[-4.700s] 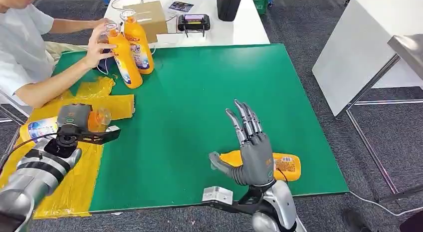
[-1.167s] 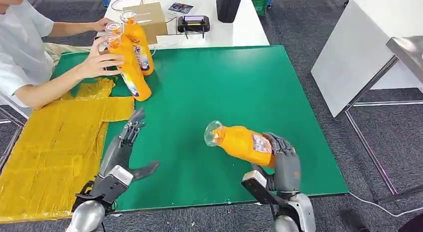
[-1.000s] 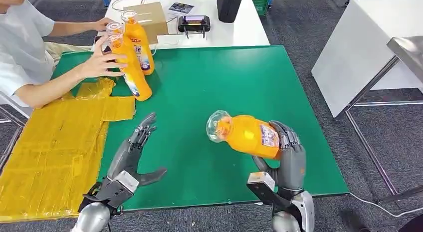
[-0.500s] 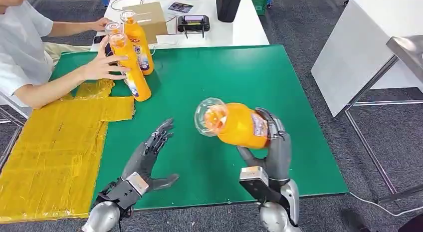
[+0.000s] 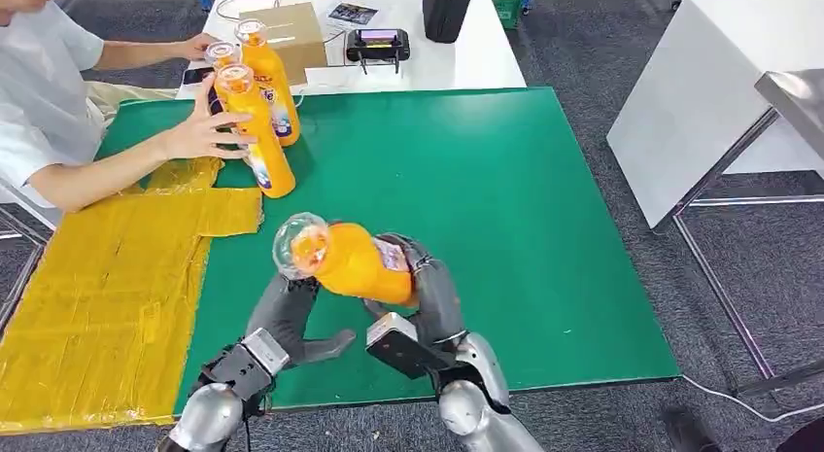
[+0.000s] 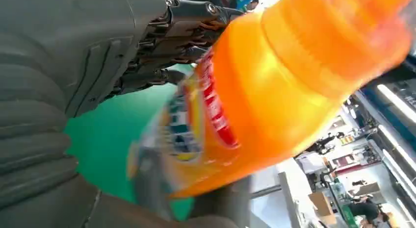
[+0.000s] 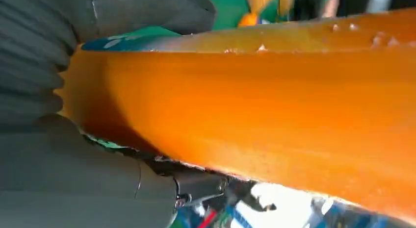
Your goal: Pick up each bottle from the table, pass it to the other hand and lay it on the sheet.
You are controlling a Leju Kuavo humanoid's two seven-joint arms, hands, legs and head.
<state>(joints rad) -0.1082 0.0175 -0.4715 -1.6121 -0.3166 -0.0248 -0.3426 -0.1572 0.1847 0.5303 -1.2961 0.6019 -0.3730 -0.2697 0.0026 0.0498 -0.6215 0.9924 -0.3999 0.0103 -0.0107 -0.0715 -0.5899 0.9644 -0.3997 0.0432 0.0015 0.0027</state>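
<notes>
My right hand [image 5: 434, 298] grips an orange bottle [image 5: 356, 265] by its body and holds it tilted above the green table mat [image 5: 505, 180], its clear cap toward the yellow sheet [image 5: 107, 296]. The left hand [image 5: 289, 319] is spread just under and behind the bottle's neck end, thumb out to the side; I cannot tell whether it touches. In the left wrist view the bottle [image 6: 265, 90] lies close against the dark fingers [image 6: 162, 32]. The right wrist view has the bottle [image 7: 274, 105] pressed into the right hand [image 7: 73, 159].
A person at the far left holds one upright orange bottle [image 5: 258, 136] with a hand [image 5: 199, 131]; two more bottles [image 5: 270, 78] stand behind it. A cardboard box [image 5: 291, 29] and a black device [image 5: 379, 46] sit on the white table beyond.
My right hand has carried the bottle left, over to the left hand. The left hand rose and slid under the bottle. The person has set their bottle more upright.
</notes>
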